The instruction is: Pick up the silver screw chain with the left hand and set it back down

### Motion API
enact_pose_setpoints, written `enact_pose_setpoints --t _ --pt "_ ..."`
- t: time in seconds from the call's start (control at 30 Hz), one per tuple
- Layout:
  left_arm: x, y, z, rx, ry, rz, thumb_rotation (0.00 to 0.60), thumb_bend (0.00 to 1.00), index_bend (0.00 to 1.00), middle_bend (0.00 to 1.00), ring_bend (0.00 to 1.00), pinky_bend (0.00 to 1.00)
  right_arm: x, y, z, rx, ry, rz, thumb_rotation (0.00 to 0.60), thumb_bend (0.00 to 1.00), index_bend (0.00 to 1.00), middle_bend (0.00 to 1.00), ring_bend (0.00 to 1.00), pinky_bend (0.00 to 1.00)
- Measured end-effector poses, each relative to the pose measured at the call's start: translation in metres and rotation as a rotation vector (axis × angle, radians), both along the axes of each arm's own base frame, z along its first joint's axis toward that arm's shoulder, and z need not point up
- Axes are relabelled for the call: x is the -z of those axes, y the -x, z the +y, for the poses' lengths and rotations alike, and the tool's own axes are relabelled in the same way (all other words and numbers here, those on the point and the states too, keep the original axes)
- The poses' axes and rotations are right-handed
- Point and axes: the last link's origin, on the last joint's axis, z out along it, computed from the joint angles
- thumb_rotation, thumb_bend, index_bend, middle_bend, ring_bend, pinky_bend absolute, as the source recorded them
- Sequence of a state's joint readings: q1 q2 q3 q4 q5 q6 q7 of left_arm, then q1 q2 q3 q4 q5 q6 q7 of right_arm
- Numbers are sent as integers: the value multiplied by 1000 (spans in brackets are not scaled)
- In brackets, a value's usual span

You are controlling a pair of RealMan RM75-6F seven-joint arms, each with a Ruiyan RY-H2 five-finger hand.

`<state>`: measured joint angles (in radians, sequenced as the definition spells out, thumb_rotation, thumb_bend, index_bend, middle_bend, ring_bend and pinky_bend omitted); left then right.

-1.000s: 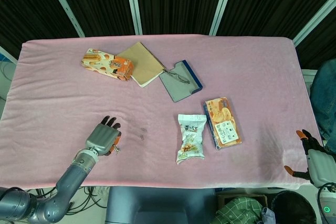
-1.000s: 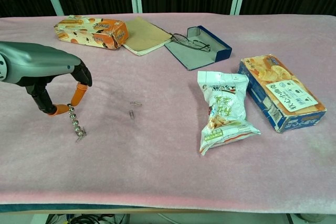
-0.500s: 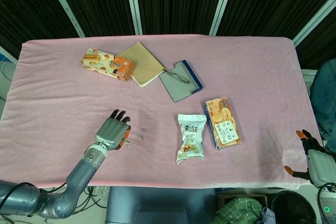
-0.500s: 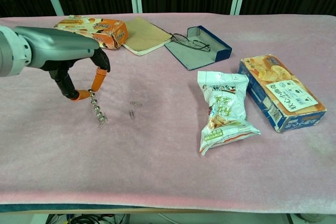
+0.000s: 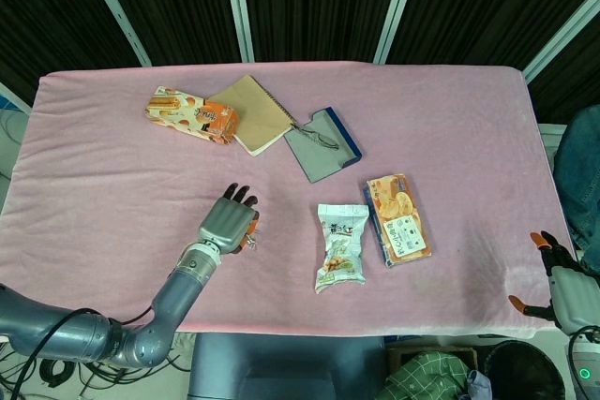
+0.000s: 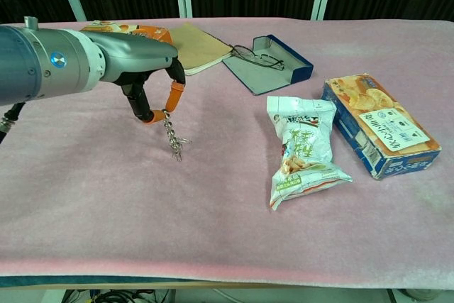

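Note:
The silver screw chain hangs from my left hand, pinched between orange-tipped fingers, its lower end at or just above the pink cloth. In the head view my left hand sits left of the white snack bag, and the chain is mostly hidden under it. My right hand is at the table's right front corner, fingers spread, holding nothing.
A white snack bag and a cracker box lie to the right. At the back are an orange box, a notebook and an open glasses case with glasses. The pink tablecloth covers the table.
My left hand has carried the hanging chain rightward, from the table's left part to about where two small loose pieces lay. The right hand has stayed put.

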<state>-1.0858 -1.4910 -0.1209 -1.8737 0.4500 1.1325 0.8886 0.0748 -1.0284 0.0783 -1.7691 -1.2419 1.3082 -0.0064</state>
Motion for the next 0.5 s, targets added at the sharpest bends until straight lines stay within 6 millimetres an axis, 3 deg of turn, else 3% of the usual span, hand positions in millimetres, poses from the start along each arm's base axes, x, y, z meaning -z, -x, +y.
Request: enact_pose_setpoints --t 0.5 --pt "1 1 2 -6 -8 18 600 492 572 186 0 0 0 0 0 3 1 -3 600 87 0 0 65 177"
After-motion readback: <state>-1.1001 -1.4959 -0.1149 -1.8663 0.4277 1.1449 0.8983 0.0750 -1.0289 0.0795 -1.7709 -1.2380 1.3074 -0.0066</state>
